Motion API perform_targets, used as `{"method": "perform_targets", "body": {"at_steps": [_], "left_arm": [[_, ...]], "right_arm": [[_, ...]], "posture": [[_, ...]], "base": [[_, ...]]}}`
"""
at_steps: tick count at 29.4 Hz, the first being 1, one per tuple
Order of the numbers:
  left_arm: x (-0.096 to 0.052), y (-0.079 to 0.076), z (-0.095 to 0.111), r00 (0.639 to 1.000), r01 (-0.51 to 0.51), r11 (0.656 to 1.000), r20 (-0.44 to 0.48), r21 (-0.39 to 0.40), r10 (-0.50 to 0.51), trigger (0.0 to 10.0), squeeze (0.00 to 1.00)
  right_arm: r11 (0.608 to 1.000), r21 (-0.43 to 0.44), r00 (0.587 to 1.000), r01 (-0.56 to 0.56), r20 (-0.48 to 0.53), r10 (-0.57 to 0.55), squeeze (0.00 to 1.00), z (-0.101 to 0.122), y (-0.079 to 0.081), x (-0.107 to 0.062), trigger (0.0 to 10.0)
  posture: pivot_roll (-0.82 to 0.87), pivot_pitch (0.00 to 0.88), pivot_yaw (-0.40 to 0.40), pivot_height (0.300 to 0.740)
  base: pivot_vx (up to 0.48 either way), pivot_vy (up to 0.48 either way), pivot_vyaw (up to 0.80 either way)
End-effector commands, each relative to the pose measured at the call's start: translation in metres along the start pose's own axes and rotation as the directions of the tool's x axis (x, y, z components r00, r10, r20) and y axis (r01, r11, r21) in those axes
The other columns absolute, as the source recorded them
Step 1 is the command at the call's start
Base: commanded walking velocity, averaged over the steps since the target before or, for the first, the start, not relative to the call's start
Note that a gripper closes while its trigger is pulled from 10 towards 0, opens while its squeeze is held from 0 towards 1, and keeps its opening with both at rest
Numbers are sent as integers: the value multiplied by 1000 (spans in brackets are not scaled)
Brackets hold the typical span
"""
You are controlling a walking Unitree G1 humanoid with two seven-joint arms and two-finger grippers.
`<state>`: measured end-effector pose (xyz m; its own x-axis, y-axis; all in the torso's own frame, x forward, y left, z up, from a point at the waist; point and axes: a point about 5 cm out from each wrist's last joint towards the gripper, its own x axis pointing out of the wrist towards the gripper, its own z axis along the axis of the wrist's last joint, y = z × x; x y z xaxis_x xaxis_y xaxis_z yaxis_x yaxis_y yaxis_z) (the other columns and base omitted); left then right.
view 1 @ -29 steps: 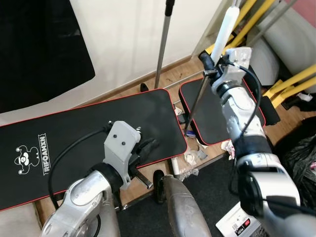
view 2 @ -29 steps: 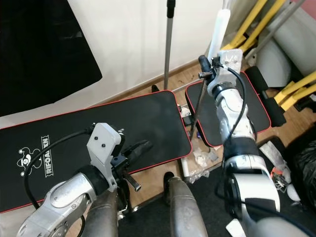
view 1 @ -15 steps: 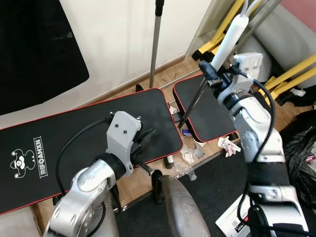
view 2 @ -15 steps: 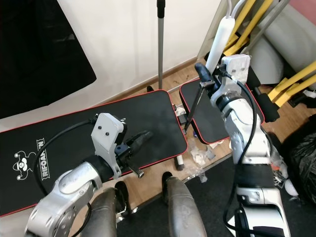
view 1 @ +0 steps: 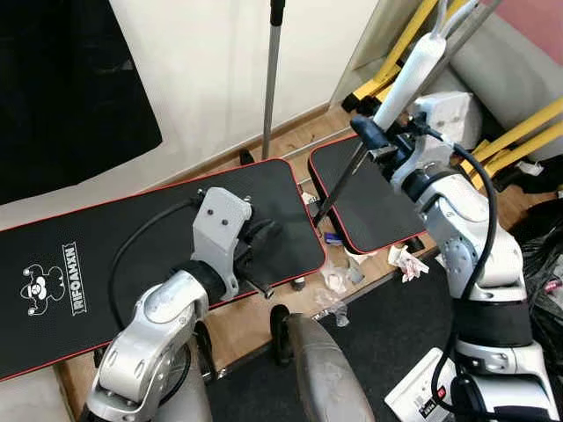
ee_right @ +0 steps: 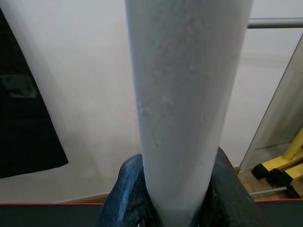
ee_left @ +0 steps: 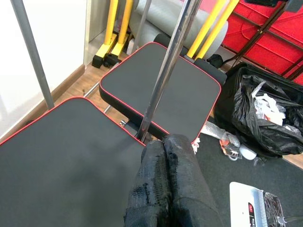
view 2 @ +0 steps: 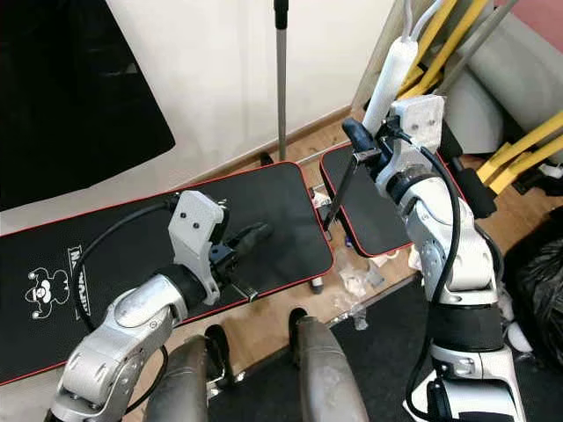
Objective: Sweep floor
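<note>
Mid-sweep, by the look of it, with the tool in hand and litter not yet gathered. Right gripper clamped around the broom handle, white grip section pinched between the black fingers in the right wrist view. Below that gripper, thin dark shaft slanting down and toward the robot's left, ending in the gap between the two black red-edged bench pads. Broom head not clearly visible; lower end hidden at the pad edges.

Left gripper hovering over the long pad, fingers pressed together and holding nothing. Just ahead of it in the left wrist view, the slanting shaft, near but not touching.

Crumpled paper scraps on the wooden floor, below and toward the robot from the right gripper, close to the shaft's lower end. Second upright pole against the wall, well apart from both grippers.

Next move likely calls for dragging the lower end through the scraps toward the dark mat, keeping the shaft clear of the pad edges. Possibly also opening the left gripper and closing it on the shaft for steadier two-handed strokes.
</note>
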<state>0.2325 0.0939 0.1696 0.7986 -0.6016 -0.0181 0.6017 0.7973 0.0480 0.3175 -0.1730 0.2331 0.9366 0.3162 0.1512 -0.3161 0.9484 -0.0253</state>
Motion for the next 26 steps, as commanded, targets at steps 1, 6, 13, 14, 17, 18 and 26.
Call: {"method": "perform_targets", "body": {"at_steps": [1, 6, 13, 14, 17, 18, 26], "left_arm": [[2, -3, -8, 999, 39, 999, -17, -12, -39, 10000, 0], [4, -1, -9, 999, 43, 999, -18, -11, -44, 10000, 0], [5, -1, -10, 999, 50, 999, -15, -11, -50, 10000, 0], [5, -1, -10, 999, 50, 999, -15, -11, -50, 10000, 0], [5, -1, -11, 999, 51, 999, -13, -12, -51, 10000, 0], [5, -1, -11, 999, 51, 999, -13, -12, -51, 10000, 0], [5, -1, -11, 999, 54, 998, -9, -15, -54, 10000, 0]], "right_arm": [[1000, 28, 1000, 15, -11, -14, 0, 5, -2, -10, 0], [1000, 18, 999, 19, -41, -19, 0, 6, -1, -14, 0], [977, -127, 956, 174, -217, -198, 0, -14, -22, -28, 0], [972, -138, 947, 192, -234, -220, 0, -16, -25, -30, 0], [962, -154, 931, 225, -258, -259, 0, -16, -30, -33, 0], [960, -157, 928, 232, -260, -267, 0, -15, -31, -34, 0], [981, -59, 956, 183, -222, -191, 0, -9, -17, -29, 0]], "posture": [[-161, 221, -146, 740], [-162, 219, -145, 740], [-163, 219, -145, 740], [-162, 223, -147, 740], [-163, 223, -147, 740], [-163, 223, -147, 740], [-162, 227, -145, 740]], "base": [[0, 0, 0], [0, 0, 0], [0, 0, 0], [0, 0, 0], [0, 0, 0], [0, 0, 0], [0, 0, 0]]}}
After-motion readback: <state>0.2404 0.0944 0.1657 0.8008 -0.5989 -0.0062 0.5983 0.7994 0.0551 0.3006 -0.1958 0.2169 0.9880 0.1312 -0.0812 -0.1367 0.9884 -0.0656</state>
